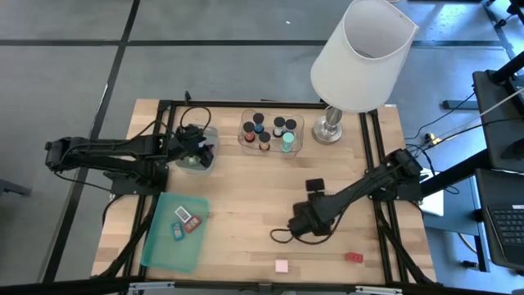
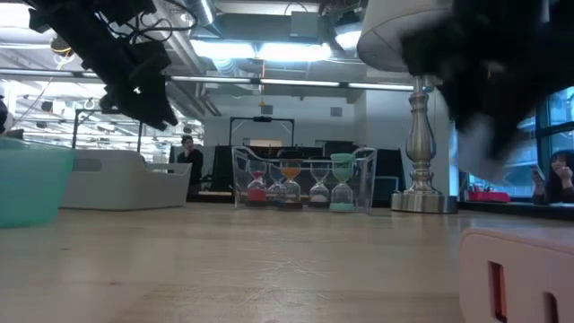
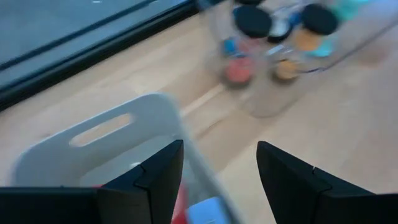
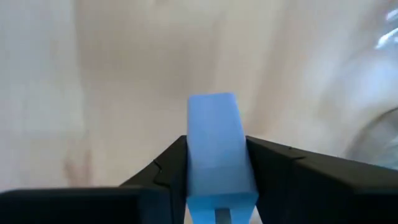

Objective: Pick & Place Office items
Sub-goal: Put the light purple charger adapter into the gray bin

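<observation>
My left gripper (image 1: pixel 199 147) (image 3: pixel 221 148) hovers open over a pale tray (image 1: pixel 196 157) (image 3: pixel 93 143) near the table's far left. Red and blue pieces lie in that tray below the fingers. My right gripper (image 1: pixel 300 221) (image 4: pixel 216 147) is over the middle of the table, right of centre, shut on a blue block (image 4: pixel 214 124). A clear tray (image 1: pixel 271 131) at the far edge holds several small sand timers with coloured sand. A pink block (image 1: pixel 282 265) and a red block (image 1: pixel 354 257) lie on the wood near the near edge. A red and a blue piece rest in the green tray (image 1: pixel 168 246). My right gripper pinches the blue block (image 4: pixel 216 180) between its two fingers, one finger on each long side face. The block's free end (image 4: pixel 211 102) sticks out past the fingertips. In the low view the gripper (image 2: pixel 489 135) hangs above the wood, so the block is lifted clear.
The big white-shaded lamp (image 1: pixel 360 57) stands at the far right, its metal foot (image 1: pixel 330 127) beside the clear tray. A small black piece (image 1: pixel 316 186) is part of the right gripper. Bare wood lies between the green tray and the right gripper.
</observation>
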